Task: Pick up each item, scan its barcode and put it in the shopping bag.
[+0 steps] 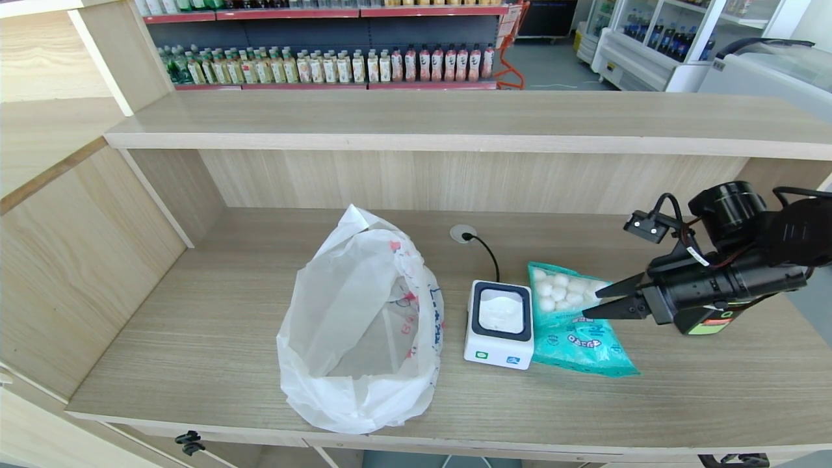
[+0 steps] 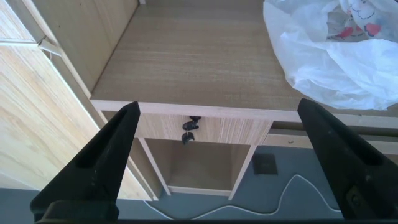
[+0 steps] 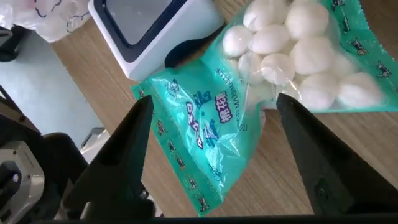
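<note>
Teal-green plastic is the main thing here. In the head view the snack packet lies flat on the wood-grain counter, with one edge right up against the scanner. The scanner sits face-up between the packet and the shopping bag, and its cable runs to a port at the back. The bag stands with its mouth propped open just beside the scanner. My guess is that's deliberate, so an item only has a short hop from scan to bag. The right gripper hangs low over the packet's outer edge, fingers parted and nothing between them.

In the left wrist view, the left gripper is spread wide and empty. It sits out past the counter's front edge near the drawer knob, and a corner of the bag shows off to one side. It looks parked out of the way so the right arm has room.

In the right wrist view, the spread fingers straddle the packet's printed half but aren't touching it. The white balls are bunched at the far end and the scanner's corner touches the wrapper. I reckon the flatter printed part is the sensible place to pinch, since the lumpy end could roll or slip. I can't tell where the barcode is from here, so it may need a flip over the scanner. Nothing's been bagged yet.
</note>
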{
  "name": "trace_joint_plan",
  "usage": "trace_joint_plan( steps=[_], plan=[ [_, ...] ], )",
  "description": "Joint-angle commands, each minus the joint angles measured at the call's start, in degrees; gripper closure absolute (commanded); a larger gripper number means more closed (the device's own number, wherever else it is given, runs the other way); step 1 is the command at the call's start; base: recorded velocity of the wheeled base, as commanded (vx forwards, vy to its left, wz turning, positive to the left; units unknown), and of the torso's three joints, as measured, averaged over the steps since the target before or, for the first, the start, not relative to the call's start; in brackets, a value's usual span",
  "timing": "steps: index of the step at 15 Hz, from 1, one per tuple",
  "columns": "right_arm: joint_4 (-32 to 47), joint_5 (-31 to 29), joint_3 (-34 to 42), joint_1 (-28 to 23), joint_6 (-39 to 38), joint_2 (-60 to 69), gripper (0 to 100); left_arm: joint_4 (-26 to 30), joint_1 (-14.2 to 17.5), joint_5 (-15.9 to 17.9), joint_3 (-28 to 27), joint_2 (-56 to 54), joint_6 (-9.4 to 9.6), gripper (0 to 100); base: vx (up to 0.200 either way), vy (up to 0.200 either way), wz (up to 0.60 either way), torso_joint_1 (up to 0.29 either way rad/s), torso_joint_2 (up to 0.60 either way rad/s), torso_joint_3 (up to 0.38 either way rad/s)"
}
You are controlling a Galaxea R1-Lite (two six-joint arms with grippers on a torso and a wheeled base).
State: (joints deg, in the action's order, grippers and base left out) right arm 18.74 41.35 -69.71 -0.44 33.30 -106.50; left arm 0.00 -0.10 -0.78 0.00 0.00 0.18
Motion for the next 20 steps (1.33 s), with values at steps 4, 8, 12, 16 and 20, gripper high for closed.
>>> trace_joint_plan(
  steps=[4,8,12,16,20],
  plan=[
    [0.1,0.2,-0.6,-0.3,-0.1,-3.9,0,0.0,0.0,0.0,0.0,0.1,-0.01,0,0.0,0.0,0.0,0.0,0.0,0.0],
    [-1.6,-0.2,-2.5,0.6,-0.1,-9.4,0,0.0,0.0,0.0,0.0,0.0,-0.01,0,0.0,0.0,0.0,0.0,0.0,0.0],
    [-1.7,-1.4,-6.6,0.9,-0.3,-12.7,0,0.0,0.0,0.0,0.0,0.0,-0.01,0,0.0,0.0,0.0,0.0,0.0,0.0],
    [-1.2,-2.1,-7.5,0.9,-0.5,-14.0,0,0.0,0.0,0.0,0.0,0.0,-0.01,0,0.0,0.0,0.0,0.0,0.0,0.0],
    [-0.6,0.1,-7.2,2.0,-1.5,-13.9,0,0.0,0.0,0.0,0.0,0.0,-0.01,0,0.0,0.0,0.0,0.0,0.0,0.0]
  ],
)
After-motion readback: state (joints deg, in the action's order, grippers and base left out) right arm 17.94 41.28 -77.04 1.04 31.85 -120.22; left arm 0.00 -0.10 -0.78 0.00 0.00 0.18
